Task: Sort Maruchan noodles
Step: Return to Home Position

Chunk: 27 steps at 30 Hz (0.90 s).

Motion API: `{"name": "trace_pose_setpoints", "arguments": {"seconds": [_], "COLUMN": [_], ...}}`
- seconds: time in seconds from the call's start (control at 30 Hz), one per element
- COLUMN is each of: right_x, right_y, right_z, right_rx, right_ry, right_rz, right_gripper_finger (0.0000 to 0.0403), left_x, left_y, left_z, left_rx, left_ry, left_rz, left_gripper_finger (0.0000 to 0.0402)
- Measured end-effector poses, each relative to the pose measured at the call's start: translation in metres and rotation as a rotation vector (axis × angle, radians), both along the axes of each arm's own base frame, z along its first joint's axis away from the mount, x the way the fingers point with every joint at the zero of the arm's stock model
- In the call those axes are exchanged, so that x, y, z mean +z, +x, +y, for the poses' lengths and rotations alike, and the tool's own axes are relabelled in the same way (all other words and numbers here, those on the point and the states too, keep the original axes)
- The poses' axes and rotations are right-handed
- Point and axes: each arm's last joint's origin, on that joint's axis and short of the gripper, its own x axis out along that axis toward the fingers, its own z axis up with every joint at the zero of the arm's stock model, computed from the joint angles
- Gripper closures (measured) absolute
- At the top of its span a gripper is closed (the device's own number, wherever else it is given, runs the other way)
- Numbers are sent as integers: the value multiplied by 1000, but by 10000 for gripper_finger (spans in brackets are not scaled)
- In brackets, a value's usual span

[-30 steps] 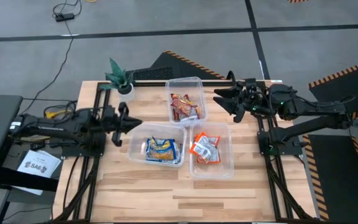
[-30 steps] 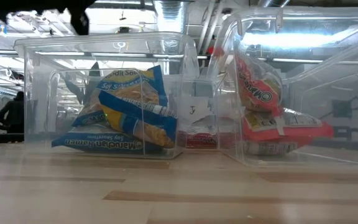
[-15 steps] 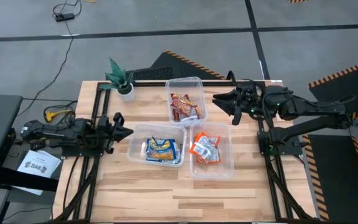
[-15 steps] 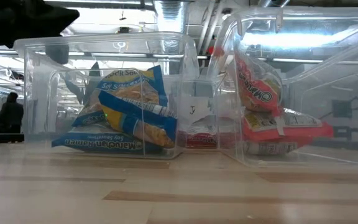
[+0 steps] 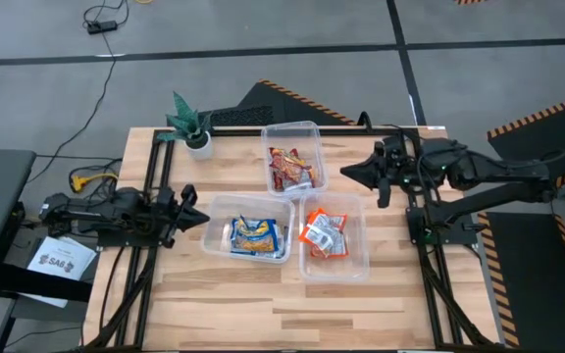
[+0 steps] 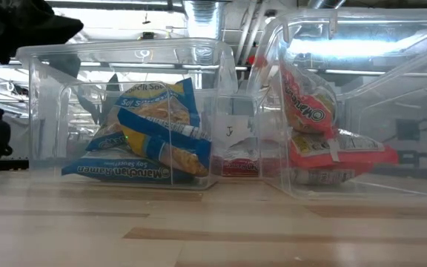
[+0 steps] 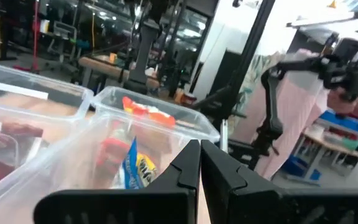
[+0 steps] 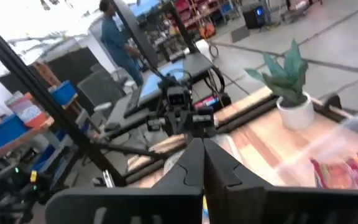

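With the Maruchan noodles point(image 5: 257, 235) all sorted into the clear bins point(image 5: 292, 127) between them, the left gripper point(image 5: 192, 209) and right gripper point(image 5: 351, 174) hang aside empty, fingers together, fit for homing.

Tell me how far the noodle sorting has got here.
Done: red packets in the far bin, blue-yellow packets in the near-left bin, orange packets in the near-right bin. In hand: nothing; left gripper and right gripper are shut, empty, at the table's sides. Left: no loose packet shows.
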Motion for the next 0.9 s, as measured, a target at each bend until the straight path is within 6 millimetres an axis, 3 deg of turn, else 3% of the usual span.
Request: {"name": "trace_pose_setpoints", "arguments": {"seconds": [0.47, 0.9], "right_x": [-12, -39], "right_y": [-47, -59], "right_z": [15, 23], "right_rx": [125, 182], "right_ry": [-35, -151], "right_rz": [53, -83], "right_gripper_finger": [394, 394], "left_x": [-18, -21], "left_y": [3, 3], "left_z": [1, 1], "left_rx": [39, 39], "left_ry": [64, 67], "left_rz": [179, 218], "left_gripper_finger": [401, 401]}}
